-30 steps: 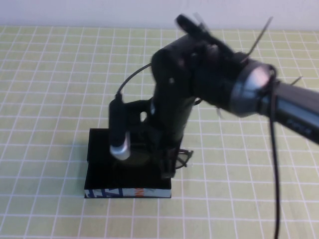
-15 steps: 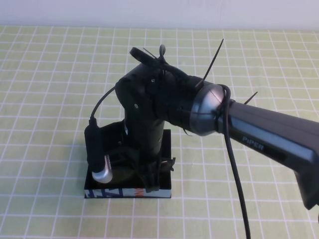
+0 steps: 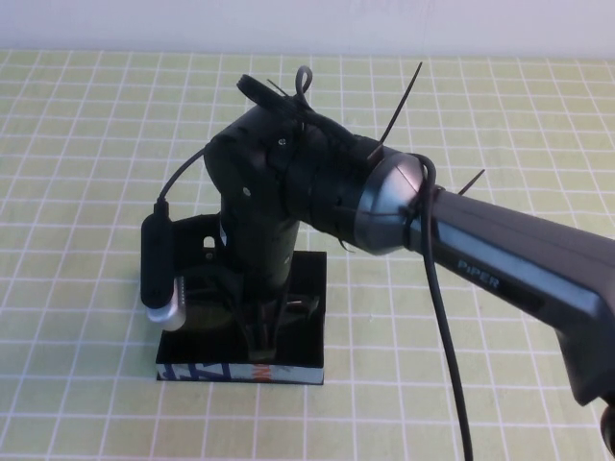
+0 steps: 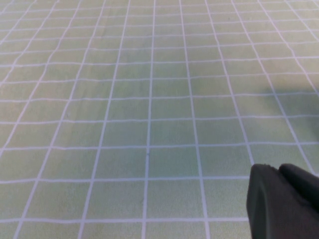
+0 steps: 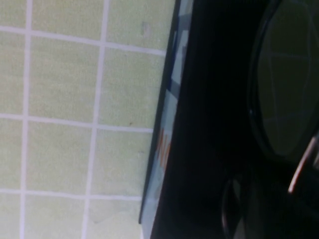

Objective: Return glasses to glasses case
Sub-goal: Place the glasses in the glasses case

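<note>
High view: right end effector point(image 3: 261, 331) over glasses case point(image 3: 298, 360), glasses point(image 5: 286, 104) beneath; grip unclear.

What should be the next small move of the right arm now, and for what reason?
Probably lower slightly and let go. The right gripper is down over the glasses case, and the right wrist view shows a lens of the glasses already over the dark interior. The left gripper is parked above bare cloth.

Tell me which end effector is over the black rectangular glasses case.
The right end effector, above the case; the left end effector hangs over bare cloth.
</note>
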